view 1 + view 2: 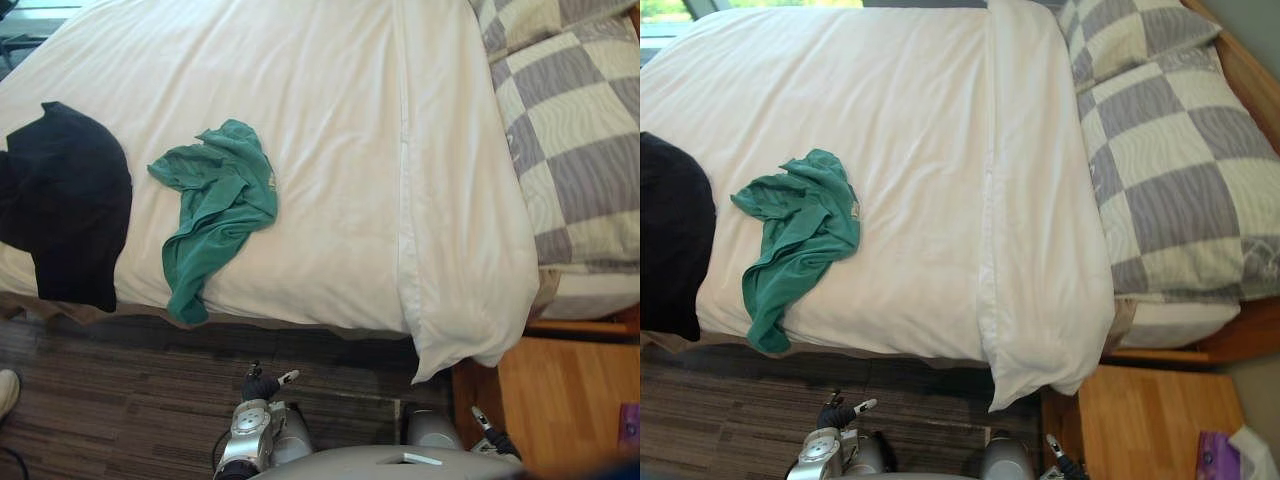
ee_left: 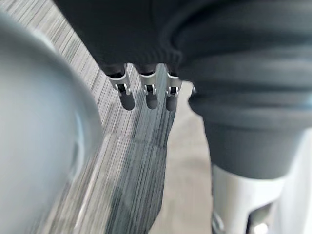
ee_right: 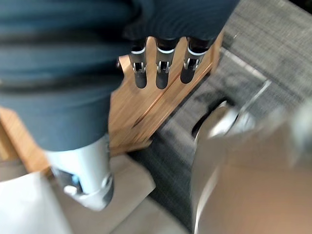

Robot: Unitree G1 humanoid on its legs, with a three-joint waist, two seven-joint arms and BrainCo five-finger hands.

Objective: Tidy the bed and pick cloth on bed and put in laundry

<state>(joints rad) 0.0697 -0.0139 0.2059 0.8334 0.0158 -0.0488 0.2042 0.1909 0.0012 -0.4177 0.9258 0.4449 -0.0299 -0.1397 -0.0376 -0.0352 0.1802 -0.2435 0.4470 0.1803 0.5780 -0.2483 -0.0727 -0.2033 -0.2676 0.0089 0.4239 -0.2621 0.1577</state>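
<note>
- Looking down from the head camera, you see the bed under a white duvet that lies fairly flat, with one long crease running from the far side to the near edge.
- Your task's green cloth lies crumpled on the duvet, left of the middle. Its lower end trails onto the near edge of the bed.
- Just to its left, apart from it, you have a black cloth spread over the left part of the bed and draping over the same near edge.
- At the right end of the bed you find the grey-and-cream checked pillows; the duvet's near right corner hangs down past the mattress beside them.
- Below the pillows stands a wooden bedside cabinet with a purple packet on it.
- Dark striped carpet covers the floor in front of the bed, and a pale shoe toe shows at its left edge.
- Your left hand hangs low over the carpet, well short of the bed. Its fingers are straight and relaxed, side by side, with nothing in them.
- Your right hand hangs low too, with the wooden cabinet and carpet past its fingertips. Its fingers are likewise straight and empty.
- Neither hand touches either cloth; both cloths rest on the bed.
</note>
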